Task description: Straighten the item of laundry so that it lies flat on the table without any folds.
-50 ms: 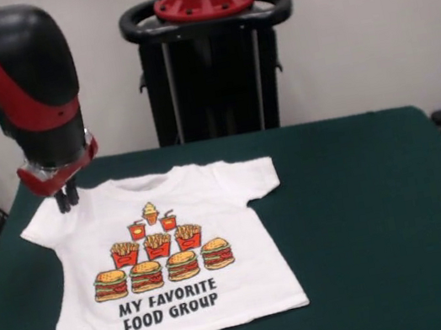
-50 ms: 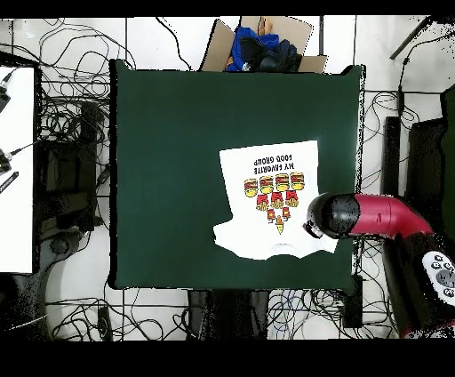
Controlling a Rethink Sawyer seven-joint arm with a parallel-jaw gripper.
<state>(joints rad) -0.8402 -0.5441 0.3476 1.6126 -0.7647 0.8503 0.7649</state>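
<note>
Bright, even room light; shadows soft and faint.

1. Open brown cardboard box (image 2: pixel 262 43) at the table's far edge in the overhead view, holding blue and black cloth items (image 2: pixel 260 52).
2. Tangled black cables (image 2: pixel 75 116) across the pale tiled floor (image 2: pixel 169 40) all round.
3. White desk surface (image 2: pixel 16 169) at the left edge.
4. Plain off-white wall (image 1: pixel 366 20) behind, front view.

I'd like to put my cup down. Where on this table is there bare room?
The green table is bare beside the T-shirt, out to the edge away from the arm, and in the strip behind the collar. It is covered at the sleeve under the claw.
</note>
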